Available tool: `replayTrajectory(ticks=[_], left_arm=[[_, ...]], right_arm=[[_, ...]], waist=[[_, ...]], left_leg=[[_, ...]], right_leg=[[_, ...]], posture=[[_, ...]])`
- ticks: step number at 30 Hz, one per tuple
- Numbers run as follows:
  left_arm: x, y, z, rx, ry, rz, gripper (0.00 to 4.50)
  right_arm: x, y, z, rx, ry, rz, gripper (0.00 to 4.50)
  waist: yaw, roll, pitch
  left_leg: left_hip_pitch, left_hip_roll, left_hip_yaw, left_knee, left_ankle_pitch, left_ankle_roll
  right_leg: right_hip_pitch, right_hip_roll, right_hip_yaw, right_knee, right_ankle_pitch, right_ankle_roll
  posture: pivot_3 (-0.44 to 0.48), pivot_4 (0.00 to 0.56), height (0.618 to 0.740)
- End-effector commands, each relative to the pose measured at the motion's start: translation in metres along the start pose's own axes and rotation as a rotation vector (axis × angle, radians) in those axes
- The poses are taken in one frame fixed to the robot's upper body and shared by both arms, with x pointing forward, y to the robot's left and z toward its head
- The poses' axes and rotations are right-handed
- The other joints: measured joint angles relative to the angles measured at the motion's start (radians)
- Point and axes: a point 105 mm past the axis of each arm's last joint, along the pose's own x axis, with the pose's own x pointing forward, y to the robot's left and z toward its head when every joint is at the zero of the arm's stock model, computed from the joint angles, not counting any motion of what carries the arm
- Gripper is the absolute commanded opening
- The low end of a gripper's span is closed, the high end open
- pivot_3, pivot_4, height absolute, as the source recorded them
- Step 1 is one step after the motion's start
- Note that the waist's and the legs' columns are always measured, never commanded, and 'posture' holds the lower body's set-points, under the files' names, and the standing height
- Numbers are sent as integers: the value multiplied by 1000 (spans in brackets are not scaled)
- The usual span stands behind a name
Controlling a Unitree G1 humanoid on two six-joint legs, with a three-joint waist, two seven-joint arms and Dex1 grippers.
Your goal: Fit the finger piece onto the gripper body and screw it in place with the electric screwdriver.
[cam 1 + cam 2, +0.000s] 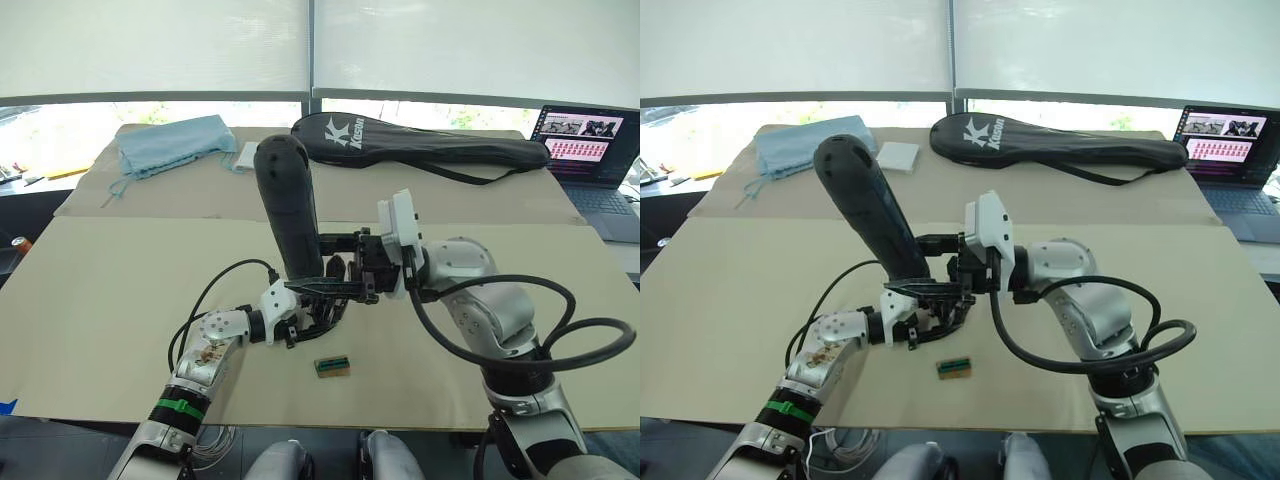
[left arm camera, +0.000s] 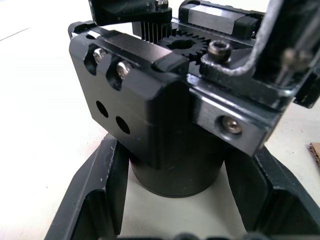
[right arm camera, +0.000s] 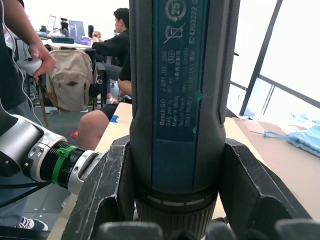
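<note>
Small green-brown box point(image 1: 332, 366) lying just below both end effectors, left end effector point(image 1: 318, 312) clasping the gripper body point(image 2: 150, 120), right end effector point(image 1: 330, 267) gripping the electric screwdriver point(image 1: 290, 205) standing upright.

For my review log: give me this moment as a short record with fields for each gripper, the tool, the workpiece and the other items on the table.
right gripper: shut on the electric screwdriver, gripped near its lower end
left gripper: shut on the gripper body
electric screwdriver: rounded end up, leaning toward the robot's left, tip down at the gripper body
finger piece: cannot tell apart
table: small green-brown box lying near the grippers; black racket bag, blue cloth and laptop at the far side
</note>
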Motion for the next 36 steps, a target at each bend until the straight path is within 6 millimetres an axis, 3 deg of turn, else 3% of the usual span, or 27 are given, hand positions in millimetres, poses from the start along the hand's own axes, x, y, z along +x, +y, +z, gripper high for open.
replayTrajectory(ticks=[1,18,36], left_arm=[[2,-15,-26,-73,87,-44,2281],[2,-16,-27,-82,91,-46,2281],[2,-17,-28,-89,94,-44,2281]], right_arm=[[-2,-3,8,-31,-45,-23,1916],[-3,-8,-16,70,-15,-84,1916],[7,-2,-37,196,43,-87,1916]], waist=[[0,0,0],[-3,0,-2],[-9,0,-3]], left_leg=[[0,0,0,0,0,0],[3,0,0,0,0,0],[17,0,-1,-5,-1,0]], right_leg=[[0,0,0,0,0,0],[2,0,0,0,0,0],[15,0,0,-2,0,0]], posture=[[0,150,740],[0,150,740],[0,150,740]])
